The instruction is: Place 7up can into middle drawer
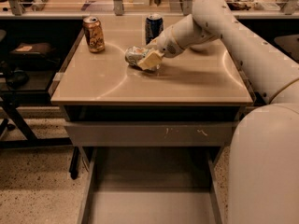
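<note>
- Pincer [148, 59]: low over the table [187, 85], at the end of a white arm [233, 31] that reaches in from the right. Its tan tip is set against the right end of the 7up can [133, 55]. It cannot be told whether it is open or closed on the can, as the far side of the contact is hidden.
- 7up can: silver-white with pale green markings, crinkled, lying on its side on the table. It touches the pincer on the pincer's left, partly covered by the tan tip.
- Gold-orange can [94, 34]: upright on the table, well to the left of the pincer and farther back.
- Dark blue can [153, 28]: upright, just behind the pincer, close to the arm's wrist.
- Grey front panel [140, 133]: shut, below the table edge and nearer the camera than the pincer, with white scuffs right of centre.
- Middle drawer [149, 204]: pulled out, well below and in front of the pincer. It shows a plain grey floor between low side walls.
</note>
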Available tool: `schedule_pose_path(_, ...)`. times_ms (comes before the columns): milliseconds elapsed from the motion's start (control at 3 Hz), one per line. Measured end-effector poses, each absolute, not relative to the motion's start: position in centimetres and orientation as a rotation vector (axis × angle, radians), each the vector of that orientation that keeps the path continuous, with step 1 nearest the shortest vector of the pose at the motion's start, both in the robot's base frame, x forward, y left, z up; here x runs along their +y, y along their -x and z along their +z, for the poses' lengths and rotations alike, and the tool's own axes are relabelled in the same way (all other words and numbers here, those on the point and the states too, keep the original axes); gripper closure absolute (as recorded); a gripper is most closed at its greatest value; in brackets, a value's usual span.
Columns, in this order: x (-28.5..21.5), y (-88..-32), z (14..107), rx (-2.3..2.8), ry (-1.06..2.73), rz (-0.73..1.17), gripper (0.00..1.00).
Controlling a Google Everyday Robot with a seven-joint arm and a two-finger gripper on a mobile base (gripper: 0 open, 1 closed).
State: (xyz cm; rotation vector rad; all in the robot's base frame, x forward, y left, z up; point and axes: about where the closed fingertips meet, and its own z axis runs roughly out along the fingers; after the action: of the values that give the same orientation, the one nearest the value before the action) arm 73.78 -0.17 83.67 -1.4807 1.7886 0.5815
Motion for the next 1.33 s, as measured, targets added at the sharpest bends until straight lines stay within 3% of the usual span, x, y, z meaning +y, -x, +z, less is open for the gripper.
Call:
schedule_pose_path(333,-0.2,-73.8,83.7,1.788,1.481,0.582,1.0)
schedule_pose_path(667,-0.8,-71.9,83.7,1.755,1.505,0.57,1.0)
schedule_pose_path(1333,-5.7,-63.0,83.6,1.662,1.513,0.523,1.0)
